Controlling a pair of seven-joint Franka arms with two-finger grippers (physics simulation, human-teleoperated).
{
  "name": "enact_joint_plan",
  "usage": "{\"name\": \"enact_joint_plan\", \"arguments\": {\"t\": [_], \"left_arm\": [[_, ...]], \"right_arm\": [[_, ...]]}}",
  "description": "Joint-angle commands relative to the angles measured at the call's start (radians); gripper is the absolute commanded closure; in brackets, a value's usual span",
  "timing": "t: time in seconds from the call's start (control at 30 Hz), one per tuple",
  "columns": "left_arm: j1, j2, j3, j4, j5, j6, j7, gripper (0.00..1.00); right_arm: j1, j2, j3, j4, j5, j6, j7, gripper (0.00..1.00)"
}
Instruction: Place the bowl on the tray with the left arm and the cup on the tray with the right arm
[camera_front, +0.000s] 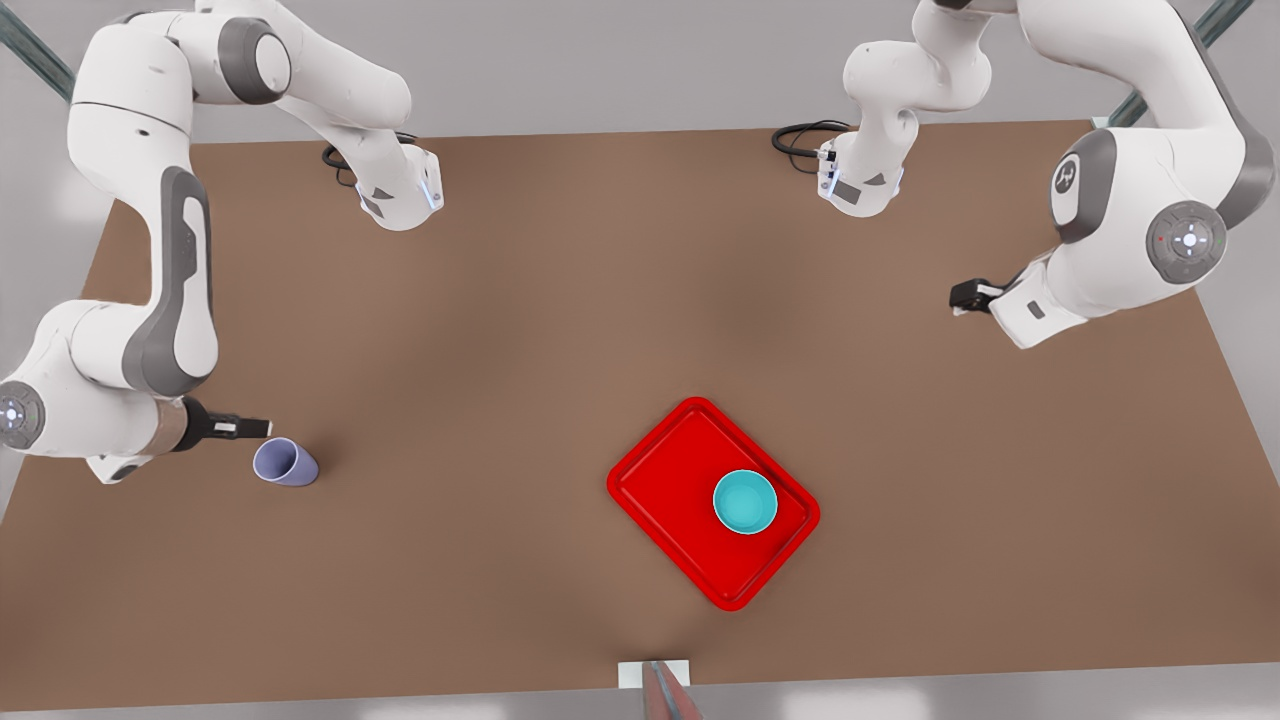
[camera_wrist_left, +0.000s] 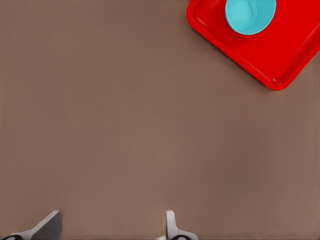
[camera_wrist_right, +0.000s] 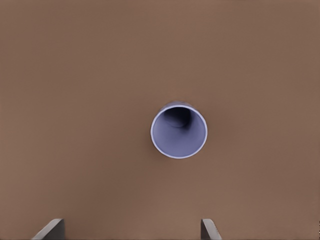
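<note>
Right hand (camera_wrist_right: 132, 230) hangs above the cup (camera_wrist_right: 179, 130), fingers spread wide with nothing between them; from its wrist camera the cup sits upright below, mouth open toward the lens, a little way off the line between the fingertips. From the front view the cup (camera_front: 286, 463) stands on the desk (camera_front: 560, 320) at the front view's left, just beside the black tip of that arm's hand (camera_front: 240, 427), and well apart from the tray (camera_front: 660, 480). Bowl (camera_front: 745, 502) already rests upright inside the tray, toward the tray's corner on the front view's right, clear of the rim as far as I can judge. Left hand (camera_wrist_left: 112, 227) is parked over bare desk, fingers apart and empty, with the tray (camera_wrist_left: 250, 50) and the bowl (camera_wrist_left: 250, 15) off in the far corner of its wrist view; in the front view it sits at the right (camera_front: 968, 296), well away from the tray, waiting. Judgement: the bowl half looks complete, and the step in hand is the approach to the cup. Next move calls for centring the right hand over the cup, lowering so the fingers straddle its wall, closing, then lifting and carrying it across to the free part of the tray beside the bowl. Risk: the tapered, light cup could tip if one finger touches first.
</note>
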Motion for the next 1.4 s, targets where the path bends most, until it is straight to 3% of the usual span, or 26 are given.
{"name": "enact_joint_plan", "arguments": {"t": [0.0,0.03,0.1,0.23,0.3,0.33,0.5,0.8,0.83,0.87,1.0,1.07,1.37], "left_arm": [[0.001,-0.003,-0.001,0.002,-0.040,-0.001,0.000,0.00],[0.001,0.000,-0.034,0.002,-0.038,0.000,-0.002,0.00],[0.001,0.010,-0.066,0.020,-0.038,0.002,-0.011,0.00],[0.001,0.048,-0.066,0.026,-0.034,0.016,-0.002,0.00],[-0.001,0.056,-0.064,0.026,-0.032,0.016,0.000,0.00],[-0.001,0.048,-0.064,0.028,-0.029,0.014,-0.005,0.00],[-0.001,0.053,-0.064,0.068,-0.029,0.014,-0.012,0.00],[-0.001,0.057,-0.066,0.066,-0.032,0.013,-0.008,0.00],[-0.001,0.057,-0.066,0.066,-0.032,0.013,-0.008,0.00],[-0.001,0.057,-0.066,0.066,-0.032,0.011,-0.008,0.00],[-0.001,0.053,-0.066,0.068,-0.029,0.007,-0.009,0.00],[-0.001,0.054,-0.066,0.066,-0.029,0.007,-0.009,0.00],[-0.001,0.057,-0.066,0.060,-0.029,0.008,-0.006,0.00]], "right_arm": [[0.000,0.012,0.000,0.000,0.000,0.001,0.000,0.00],[0.000,0.020,0.000,-0.002,0.000,0.005,0.000,0.07],[0.000,0.039,0.000,0.004,0.003,0.062,-0.001,0.00],[-0.014,0.065,-0.008,0.000,0.003,0.093,-0.003,0.00],[-0.014,0.065,-0.008,-0.003,0.001,0.079,-0.003,0.49],[-0.015,0.065,-0.008,-0.015,0.001,0.082,-0.003,0.49],[-0.012,0.108,-0.011,-0.029,-0.030,0.126,0.006,0.42],[-0.015,0.171,-0.046,-0.034,-0.036,0.197,0.011,0.41],[-0.014,0.171,-0.051,-0.032,-0.059,0.197,0.011,0.29],[-0.014,0.171,-0.052,-0.032,-0.060,0.197,0.011,0.25],[-0.014,0.192,-0.052,-0.035,-0.059,0.232,0.011,0.22],[-0.014,0.184,-0.051,-0.048,-0.051,0.229,0.011,0.00],[-0.020,0.195,-0.052,-0.111,-0.060,0.290,0.000,0.00]]}}
